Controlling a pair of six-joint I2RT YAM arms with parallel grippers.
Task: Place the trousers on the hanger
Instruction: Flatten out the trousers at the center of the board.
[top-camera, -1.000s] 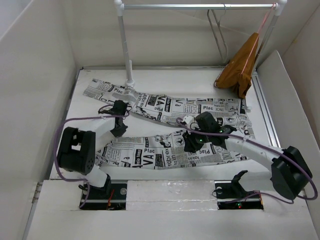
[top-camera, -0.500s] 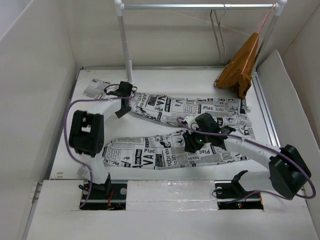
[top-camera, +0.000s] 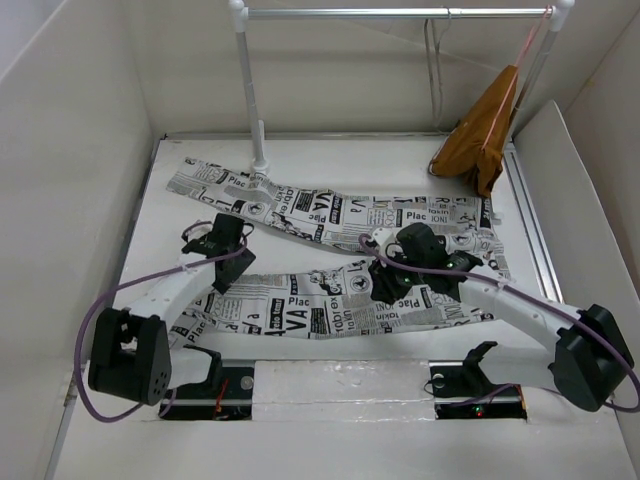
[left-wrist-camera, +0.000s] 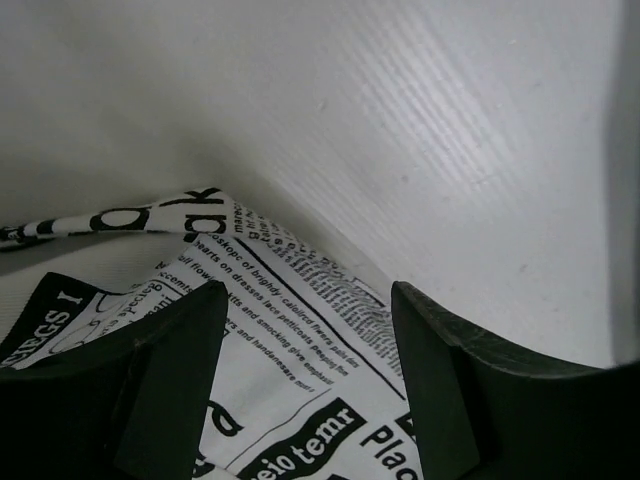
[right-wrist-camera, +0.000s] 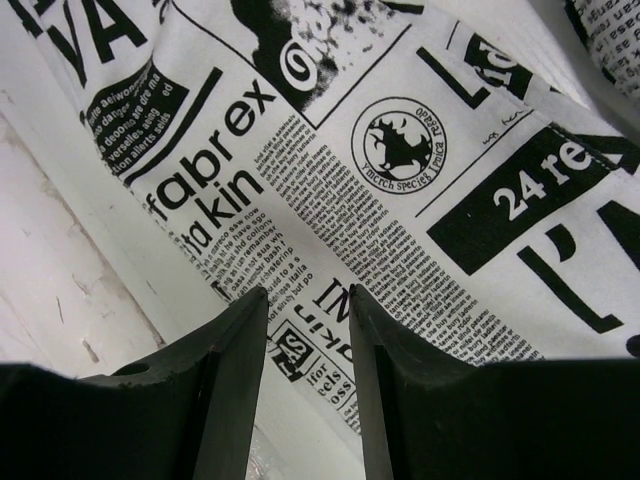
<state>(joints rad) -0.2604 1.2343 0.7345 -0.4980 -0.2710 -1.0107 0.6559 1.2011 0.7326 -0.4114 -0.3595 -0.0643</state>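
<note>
The trousers (top-camera: 330, 215), white with black newspaper print, lie flat on the table with both legs running left to right. My left gripper (top-camera: 214, 275) hovers over the left end of the near leg (left-wrist-camera: 300, 400), open, with the cloth's edge showing between its fingers (left-wrist-camera: 170, 380). At the middle of the near leg my right gripper (top-camera: 383, 290) points down at the print (right-wrist-camera: 380, 200). It is open too, and the cloth lies flat under the gap between its fingers (right-wrist-camera: 230, 380). The grey wire hanger (top-camera: 437, 60) hangs from the rail at the back.
A metal rail (top-camera: 400, 13) on a white post (top-camera: 250, 90) spans the back. An orange-brown garment (top-camera: 485, 130) on a pinkish hanger hangs at its right end. White walls close in both sides, and a metal strip (top-camera: 530, 220) runs along the right.
My left arm swung from the far leg near the post back to the near leg's left end, and its gripper went from shut to open. The right gripper barely moved.
</note>
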